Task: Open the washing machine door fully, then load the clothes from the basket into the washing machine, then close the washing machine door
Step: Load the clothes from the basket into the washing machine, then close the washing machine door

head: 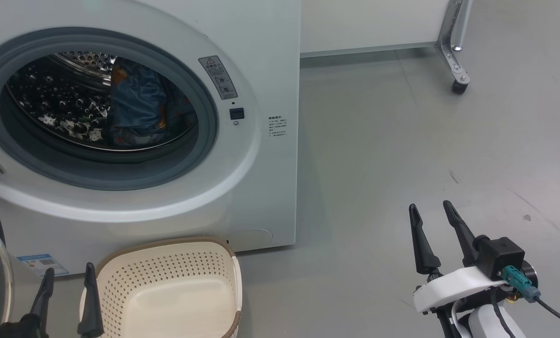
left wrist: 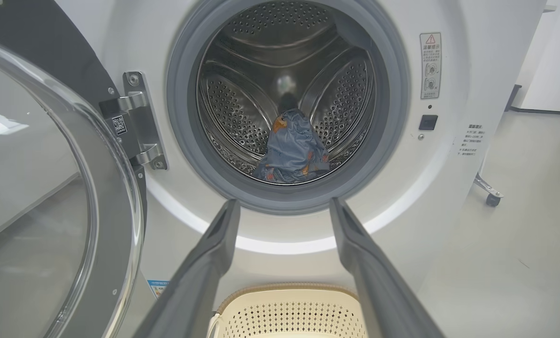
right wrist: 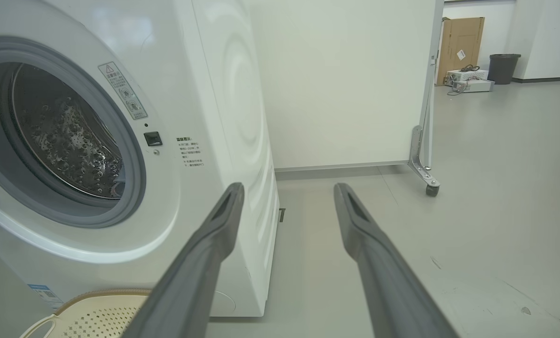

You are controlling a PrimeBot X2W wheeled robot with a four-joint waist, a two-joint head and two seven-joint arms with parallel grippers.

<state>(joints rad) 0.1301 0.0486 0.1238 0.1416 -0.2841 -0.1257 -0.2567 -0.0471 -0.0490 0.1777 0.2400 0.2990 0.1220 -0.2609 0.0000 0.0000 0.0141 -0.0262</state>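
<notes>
Left gripper and right gripper both gape empty, while the left wrist view reveals the clothes in the drum of the washing machine, the washing machine door swung open, and the basket below.

Over on your right there's the grey floor, smooth and faintly glossy, with a short dark scuff on it and a small speck further right. Behind it stands a white partition panel, held just off the floor by an angled metal foot that ends in a dark caster. Look past the panel's edge: a cardboard box stands upright at the far wall, a dark waste bin is just beside it, and flat white units with cables lie on the floor in front of the box.
</notes>
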